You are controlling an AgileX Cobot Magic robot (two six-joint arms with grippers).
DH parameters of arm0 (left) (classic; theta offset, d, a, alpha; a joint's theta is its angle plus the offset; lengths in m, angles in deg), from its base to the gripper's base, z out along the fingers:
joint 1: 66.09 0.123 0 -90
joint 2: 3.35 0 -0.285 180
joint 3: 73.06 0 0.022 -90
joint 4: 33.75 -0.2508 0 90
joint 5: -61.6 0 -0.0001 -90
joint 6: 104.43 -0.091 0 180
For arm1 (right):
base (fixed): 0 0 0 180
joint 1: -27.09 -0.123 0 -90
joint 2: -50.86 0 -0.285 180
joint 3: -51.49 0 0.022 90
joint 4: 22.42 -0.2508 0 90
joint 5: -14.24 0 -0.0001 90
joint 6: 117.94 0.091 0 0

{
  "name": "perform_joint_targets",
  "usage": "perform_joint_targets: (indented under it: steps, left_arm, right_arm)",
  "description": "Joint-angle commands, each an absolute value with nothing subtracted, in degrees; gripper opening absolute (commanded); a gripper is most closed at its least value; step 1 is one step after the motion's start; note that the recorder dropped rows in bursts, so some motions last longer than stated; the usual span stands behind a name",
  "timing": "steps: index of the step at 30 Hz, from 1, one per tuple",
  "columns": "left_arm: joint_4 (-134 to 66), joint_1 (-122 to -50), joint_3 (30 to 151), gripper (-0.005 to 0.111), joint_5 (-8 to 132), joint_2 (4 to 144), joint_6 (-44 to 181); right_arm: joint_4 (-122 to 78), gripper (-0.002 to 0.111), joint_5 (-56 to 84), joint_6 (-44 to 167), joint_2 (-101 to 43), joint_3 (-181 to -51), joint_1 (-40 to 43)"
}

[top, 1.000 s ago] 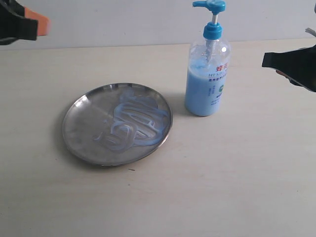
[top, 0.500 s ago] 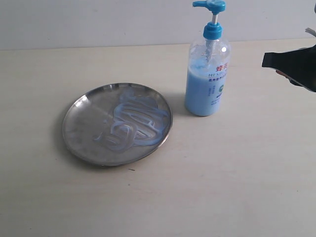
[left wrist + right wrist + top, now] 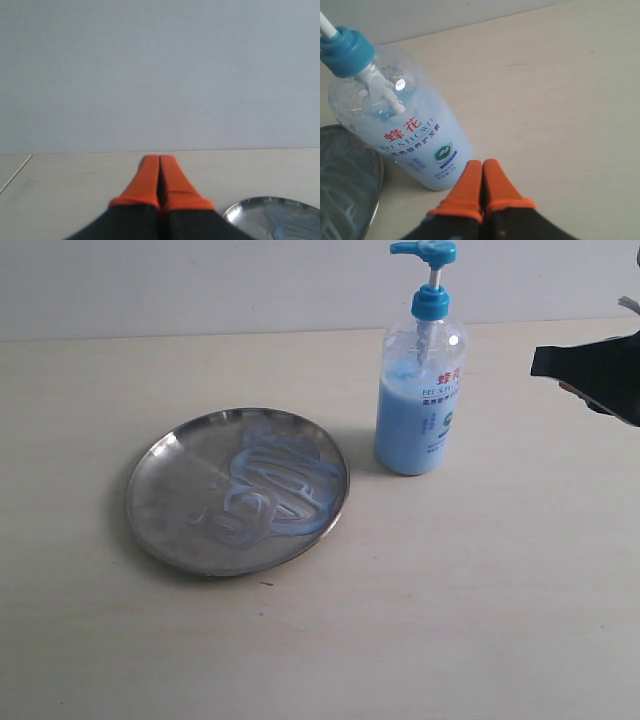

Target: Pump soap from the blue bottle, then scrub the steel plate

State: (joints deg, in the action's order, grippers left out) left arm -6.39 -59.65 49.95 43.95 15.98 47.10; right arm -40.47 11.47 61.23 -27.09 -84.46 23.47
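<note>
Exterior view, one steel plate (image 3: pixel 158 495), one blue bottle (image 3: pixel 418 410), soap smears (image 3: pixel 270 480)

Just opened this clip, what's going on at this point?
Nothing is being handled right now. The steel plate lies on the table with pale blue soap smeared in streaks across it, so pumping and some scrubbing look done. The blue bottle stands upright beside the plate, not touching it. The left gripper is shut and empty, off to the plate's side; the right gripper, also shut and empty, is clear of the bottle.
</note>
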Motion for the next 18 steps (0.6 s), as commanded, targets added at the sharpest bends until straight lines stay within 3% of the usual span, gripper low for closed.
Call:
perform_joint_targets:
  steps: [1, 7, 18]
  left_arm:
    - [-8.03, -61.96, 44.76, 0.000, 45.65, 9.57, 47.04]
    - [-8.68, -67.86, 37.48, 0.000, 51.33, 7.10, 47.04]
    - [-9.52, -68.42, 33.30, 0.000, 52.44, 7.10, 47.04]
  right_arm:
    - [-40.25, 0.000, 12.42, 60.68, -26.98, -84.22, 23.72]
    - [-40.25, 0.000, 12.42, 60.68, -26.98, -84.22, 23.72]
    - [-40.25, 0.000, 12.42, 60.68, -26.98, -84.22, 23.72]
